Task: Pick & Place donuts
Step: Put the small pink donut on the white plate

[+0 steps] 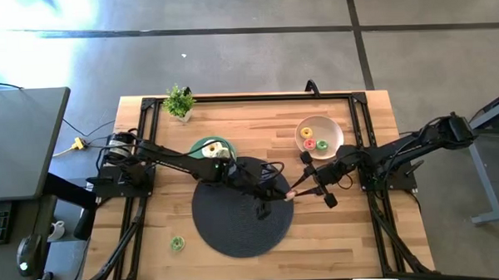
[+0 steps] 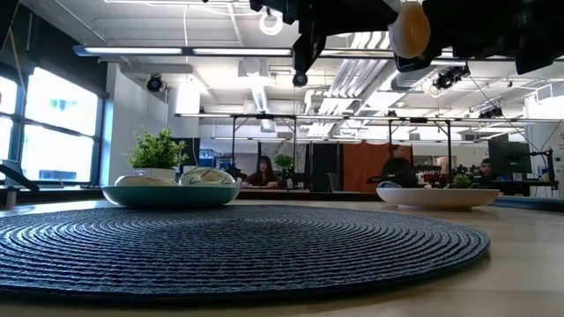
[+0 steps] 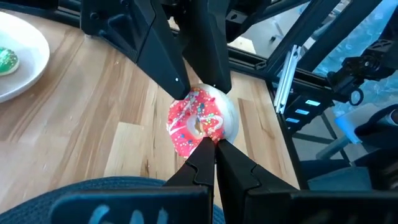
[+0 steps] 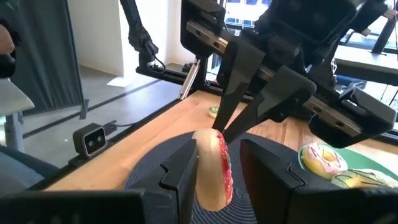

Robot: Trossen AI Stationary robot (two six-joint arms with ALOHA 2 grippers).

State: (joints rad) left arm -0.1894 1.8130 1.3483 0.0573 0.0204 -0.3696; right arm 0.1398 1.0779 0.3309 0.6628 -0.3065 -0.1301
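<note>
The pink-iced donut [image 1: 291, 194] hangs in the air above the right edge of the dark round mat [image 1: 243, 208], between both grippers. My left gripper [image 3: 214, 148] reaches it from the table's left and is shut on its rim. My right gripper [image 4: 217, 158] comes from the right and is open, one finger on each side of the donut. Two larger donuts [image 4: 323, 158] lie on the mint-green plate [image 1: 201, 145]. Tiny pink and green donuts [image 1: 314, 141] sit in the beige bowl [image 1: 332, 130]. One small green donut [image 1: 177, 242] lies on the wood near the table's near edge. My left gripper pinches the pink donut's rim [image 3: 202, 134] between its two fingertips, coming roughly level from the table's left. The donut stands on edge, lifted clear of the mat. My right gripper has one finger [image 4: 183, 165] against the donut's beige underside [image 4: 208, 171]. A narrow gap shows between its other finger and the iced face.
A small potted plant [image 1: 179, 101] stands at the far edge, left of centre. Black frame rails [image 1: 361, 128] run along both sides and the far edge. The bowl [image 2: 438, 195] and plate [image 2: 172, 194] flank the mat's far side. People sit in the room beyond.
</note>
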